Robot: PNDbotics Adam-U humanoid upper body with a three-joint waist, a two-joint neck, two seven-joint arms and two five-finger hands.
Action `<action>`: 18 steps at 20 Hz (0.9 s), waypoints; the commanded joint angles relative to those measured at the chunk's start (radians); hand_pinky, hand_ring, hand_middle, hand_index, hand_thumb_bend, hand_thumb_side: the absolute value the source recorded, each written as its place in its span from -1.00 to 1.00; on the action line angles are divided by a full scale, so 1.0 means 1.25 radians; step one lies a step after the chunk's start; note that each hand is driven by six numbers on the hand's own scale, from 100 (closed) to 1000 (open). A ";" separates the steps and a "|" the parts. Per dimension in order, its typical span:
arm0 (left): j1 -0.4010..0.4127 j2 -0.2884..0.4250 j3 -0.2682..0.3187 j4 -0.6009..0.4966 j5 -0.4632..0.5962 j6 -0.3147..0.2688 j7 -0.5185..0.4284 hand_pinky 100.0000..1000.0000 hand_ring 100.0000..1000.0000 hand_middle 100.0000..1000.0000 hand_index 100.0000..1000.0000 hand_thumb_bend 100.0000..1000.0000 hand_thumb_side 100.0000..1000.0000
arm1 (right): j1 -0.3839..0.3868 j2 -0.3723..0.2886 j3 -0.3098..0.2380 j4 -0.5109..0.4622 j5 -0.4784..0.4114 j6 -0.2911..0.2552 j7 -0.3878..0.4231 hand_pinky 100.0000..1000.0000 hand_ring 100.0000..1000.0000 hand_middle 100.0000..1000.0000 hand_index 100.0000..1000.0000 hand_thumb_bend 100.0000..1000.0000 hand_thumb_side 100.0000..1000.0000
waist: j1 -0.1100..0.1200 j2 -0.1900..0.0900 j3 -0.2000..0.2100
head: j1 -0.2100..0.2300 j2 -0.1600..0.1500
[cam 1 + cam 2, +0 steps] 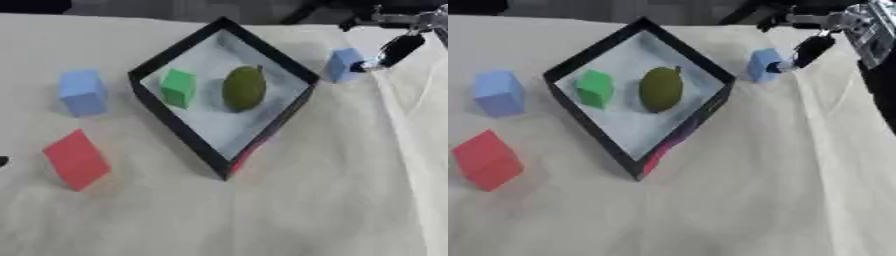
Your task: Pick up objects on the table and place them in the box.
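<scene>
1. The box [175, 130], black-walled with a pale floor, is set cornerwise on the surface [332, 200], one corner pointing toward the viewer and one away.
2. Inside it, a green block [178, 88] is seen beside an olive-green oval fruit [243, 88]; the fruit's long axis runs roughly near-to-far, its stem end pointing away.
3. A small blue block [343, 64] is found just outside the box's right wall, near the far right of the surface.
4. The right hand [395, 51] is reached in from the upper right corner, a dark finger touching that block's right side; it is not pinched.
5. A larger blue block [83, 92] and a tilted red block [77, 159] are placed left of the box, well apart from it.
6. The surface is covered with a creased cream cloth; darkness lies beyond its far edge.
</scene>
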 commanded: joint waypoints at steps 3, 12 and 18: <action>-0.007 0.001 0.005 -0.017 -0.004 0.000 0.000 0.82 0.52 0.50 0.55 -1.00 0.69 | -0.005 -0.027 -0.002 0.010 0.032 -0.101 0.072 0.91 0.86 0.70 0.89 -0.21 -0.24 | -0.001 0.000 0.002 | -0.003 -0.014; -0.012 -0.003 0.003 -0.017 -0.008 -0.001 -0.002 0.82 0.52 0.50 0.55 -1.00 0.70 | 0.002 -0.018 -0.011 0.033 0.087 -0.088 0.004 0.88 0.82 0.68 0.88 -0.21 -0.19 | -0.003 0.011 0.011 | -0.005 -0.022; -0.015 -0.005 0.002 -0.017 -0.011 -0.001 -0.004 0.82 0.52 0.50 0.55 -1.00 0.71 | 0.003 -0.014 -0.013 0.049 0.116 -0.082 -0.033 0.86 0.80 0.63 0.85 -0.23 -0.19 | -0.004 0.018 0.016 | -0.007 -0.023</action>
